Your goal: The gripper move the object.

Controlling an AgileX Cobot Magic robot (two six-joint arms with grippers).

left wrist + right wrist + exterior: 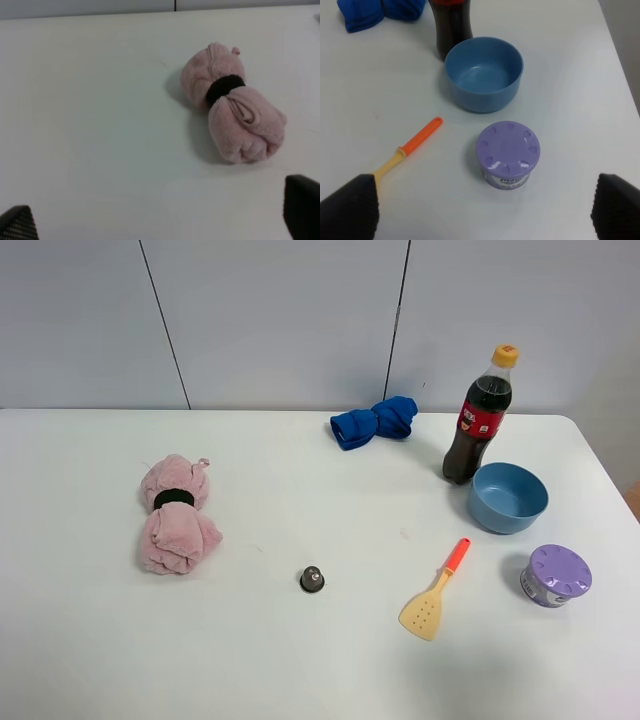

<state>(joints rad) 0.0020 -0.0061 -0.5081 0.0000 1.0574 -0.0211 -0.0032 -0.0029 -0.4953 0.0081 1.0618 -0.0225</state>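
A: How is the right claw (482, 205) standing?

B: Its two fingers are standing wide apart, gripping nothing, and hovering over the tabletop (580, 75). The purple-lidded tub (507, 154) is sitting just ahead of it, between the fingers' lines.

A: And the cola bottle (482, 416)?

B: It is standing upright well beyond the claw, just behind the blue bowl (483, 73). The spatula (405, 147) is lying beside one finger.

A: The left claw (160, 220)?

B: Also spread wide, empty, with the pink towel roll (232, 102) lying ahead of it.
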